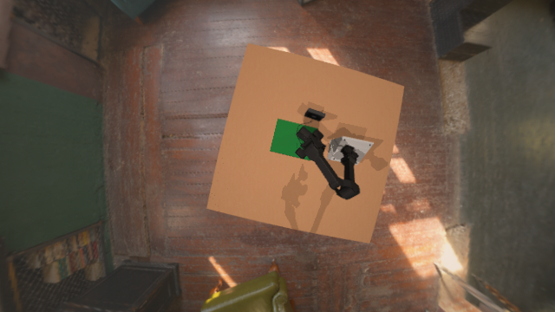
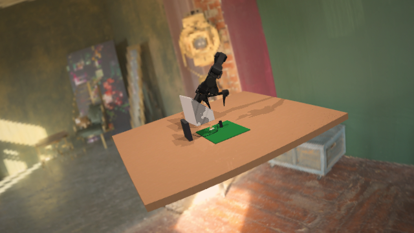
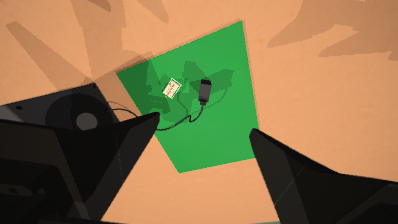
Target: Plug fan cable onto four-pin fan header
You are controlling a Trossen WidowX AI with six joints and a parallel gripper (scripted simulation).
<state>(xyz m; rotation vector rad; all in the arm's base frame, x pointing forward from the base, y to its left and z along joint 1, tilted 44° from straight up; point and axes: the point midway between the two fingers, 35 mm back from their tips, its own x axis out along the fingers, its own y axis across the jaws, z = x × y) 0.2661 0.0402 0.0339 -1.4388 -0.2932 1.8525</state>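
The green board lies flat on the table. The small pale fan header stands on it, with nothing seated on it. The dark cable plug looks upright over the board, beside the header and apart from it. Its thin black cable loops back to the black fan beside the board. My gripper is wide open and empty, high above the table. The arm hides part of the board in the top view.
A pale grey, slanted block stands by the arm's base, near the board. The fan stands upright near the board's edge. The brown table carries them all. Shadows of the arm fall on the board and table.
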